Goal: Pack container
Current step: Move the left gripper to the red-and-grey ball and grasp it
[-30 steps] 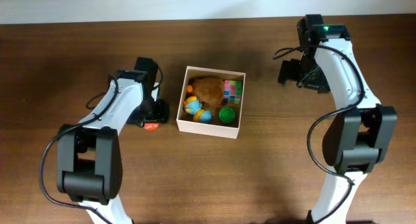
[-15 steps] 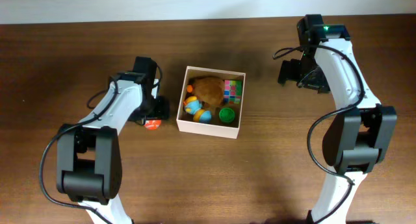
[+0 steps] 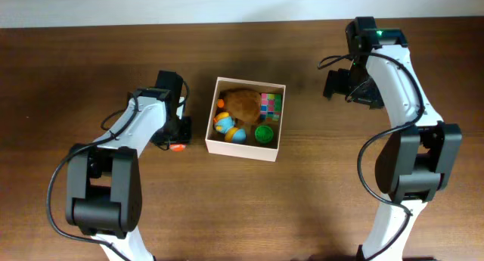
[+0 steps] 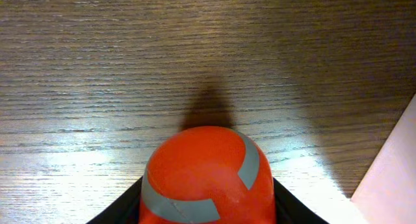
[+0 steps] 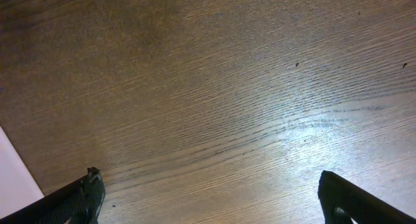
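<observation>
Left arm has crept a touch toward the near edge of the worktop (image 3: 302, 208) compared with a second ago, but the little ball has stayed about where it was. The right arm hasn't budged.

Left tool (image 3: 175, 140) is clamped on an orange-red ball (image 4: 208, 172) with pale grey stripes. In the wrist view the black fingers (image 4: 289, 201) press in on both sides of it. From overhead, the ball sits just left of the container (image 3: 242, 150), close to its wall but not touching.

Container is in the middle of the worktop, between the two arms, open top up. Inside it:
- a brown fuzzy lump (image 3: 242, 104) toward the back
- a cube of pink, green and yellow squares (image 3: 271, 104) in the back right corner
- a green round thing (image 3: 263, 133) at front right
- a blue, yellow and orange toy (image 3: 227, 126) on the left

Any print on these is too small to read.

Right tool (image 5: 209, 185) is wide open over bare wood, well to the right of the container, holding nothing. A green light (image 3: 378, 34) glows on that arm.
</observation>
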